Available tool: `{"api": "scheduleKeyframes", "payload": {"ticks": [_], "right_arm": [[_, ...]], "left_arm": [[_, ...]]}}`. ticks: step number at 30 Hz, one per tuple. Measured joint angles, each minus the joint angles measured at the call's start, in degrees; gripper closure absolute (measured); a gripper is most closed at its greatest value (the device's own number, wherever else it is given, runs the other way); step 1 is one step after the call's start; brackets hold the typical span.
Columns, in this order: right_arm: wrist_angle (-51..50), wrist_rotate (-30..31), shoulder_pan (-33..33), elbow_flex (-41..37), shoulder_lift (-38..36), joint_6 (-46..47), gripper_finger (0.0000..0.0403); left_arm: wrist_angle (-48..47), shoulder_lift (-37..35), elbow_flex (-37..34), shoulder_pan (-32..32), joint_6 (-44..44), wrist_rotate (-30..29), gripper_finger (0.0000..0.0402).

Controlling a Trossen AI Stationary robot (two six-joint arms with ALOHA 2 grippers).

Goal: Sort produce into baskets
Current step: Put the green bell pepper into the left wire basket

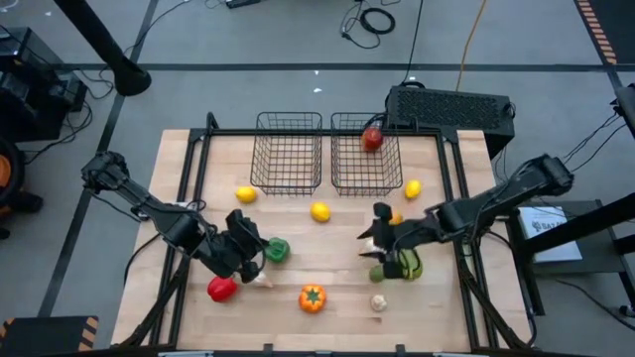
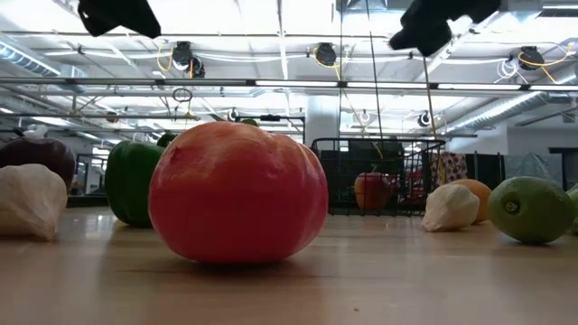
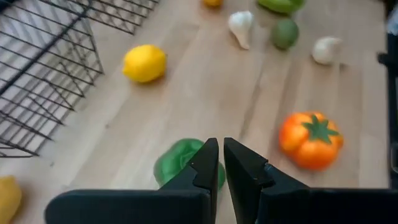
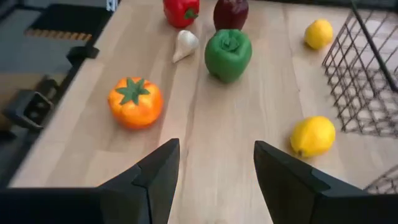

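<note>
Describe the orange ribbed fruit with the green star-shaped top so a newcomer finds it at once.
Start at the wooden table and go to its near edge, opposite the two wire baskets. Midway along that edge sits the orange ribbed fruit, the only orange piece wearing a green star-shaped cap.

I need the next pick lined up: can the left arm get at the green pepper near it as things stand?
Probably yes. The left gripper hangs just over the green pepper, with a dark red piece and a garlic bulb close beside it but nothing between gripper and pepper. Its fingers are shut, though, so it would have to open before coming down.
</note>
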Motion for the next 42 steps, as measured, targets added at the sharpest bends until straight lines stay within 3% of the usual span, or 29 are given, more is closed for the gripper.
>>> {"api": "scheduleKeyframes", "payload": {"ticks": [7,11,18,31,36,42], "right_arm": [[7.1,0.0,-0.4,0.0,6.5,-6.1,0.0204],[9.3,0.0,-1.2,0.0,8.7,-8.6,0.0204],[8.9,-0.1,-3.3,0.0,11.6,-8.9,0.0204],[8.6,-0.3,-6.2,0.0,14.5,-8.7,0.0204],[8.6,-0.4,-6.2,0.0,14.5,-8.7,0.0204],[8.5,-0.4,-6.2,0.0,14.5,-8.7,0.0204]], "left_arm": [[0.8,8.1,0.0,-1.4,3.3,-4.1,0.0340],[0.5,12.5,0.0,-1.3,3.8,-4.2,0.0291],[1.1,15.9,0.0,-1.1,14.8,-4.9,0.0209],[6.1,16.0,0.0,4.1,36.6,5.2,0.0204],[6.0,16.0,0.0,6.2,39.5,10.3,0.0222],[4.8,16.0,0.0,6.7,40.7,10.6,0.0244]]}}
